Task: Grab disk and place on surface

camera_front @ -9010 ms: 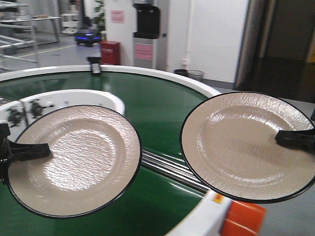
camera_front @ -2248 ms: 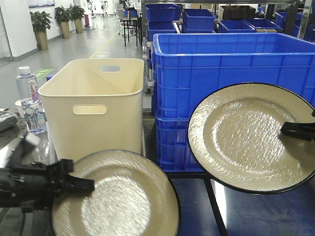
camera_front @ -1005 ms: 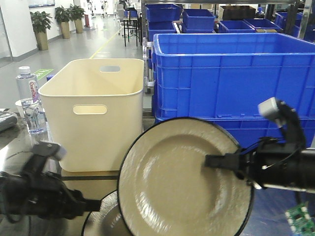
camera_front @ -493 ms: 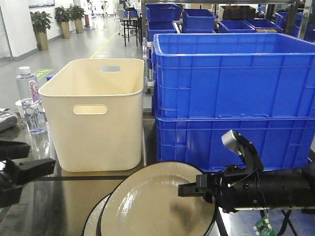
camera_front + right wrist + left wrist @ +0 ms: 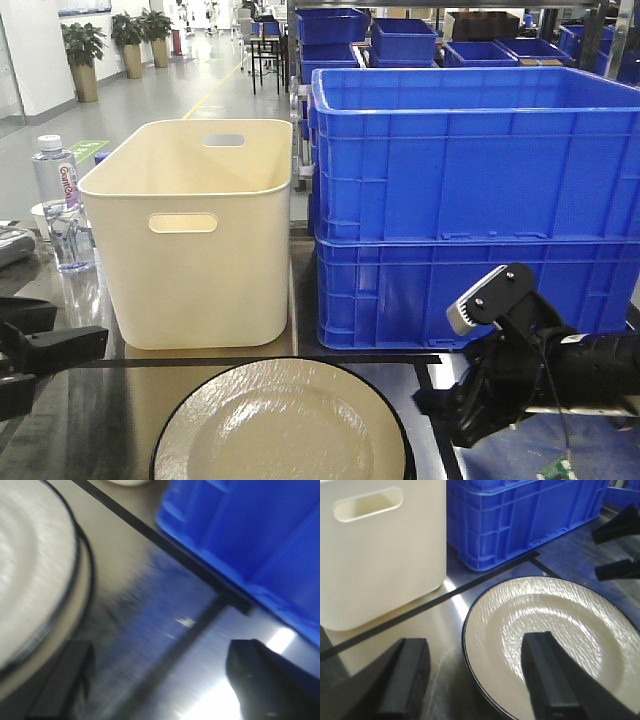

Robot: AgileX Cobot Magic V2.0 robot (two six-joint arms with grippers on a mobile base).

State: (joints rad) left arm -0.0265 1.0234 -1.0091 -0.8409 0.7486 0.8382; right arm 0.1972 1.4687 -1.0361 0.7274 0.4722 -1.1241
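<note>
A round beige plate with a thin black rim and a rippled glaze [image 5: 283, 428] is lying flat on the shiny grey metal tabletop crossed by straight black tape lines [image 5: 451, 588], close to the lower edge of the front view. In the right wrist view a second rim [image 5: 82, 592] is peeking out beneath the upper plate [image 5: 30, 565], so two plates are sitting stacked there.

The left gripper [image 5: 485, 675] is hovering just beside the stack with its two black fingers spread wide, one finger [image 5: 402, 680] over bare metal, the other [image 5: 552, 672] over the plate's near side; neither is gripping anything. In the front view its black finger [image 5: 55, 345] is showing at the left edge.

The right gripper [image 5: 160, 680] is likewise standing wide apart and empty, just right of the stack, its dark fingers [image 5: 260, 677] framing the reflective metal and a tape line. Its black arm with a grey-capped wrist camera [image 5: 510, 345] is reaching in from the right in the front view.

Behind the plates, a cream plastic tub with slot handles [image 5: 190, 230] is standing on the tabletop beside two stacked blue plastic crates [image 5: 470, 190]. A clear water bottle with a white cap [image 5: 58, 205] is standing at the far left.
</note>
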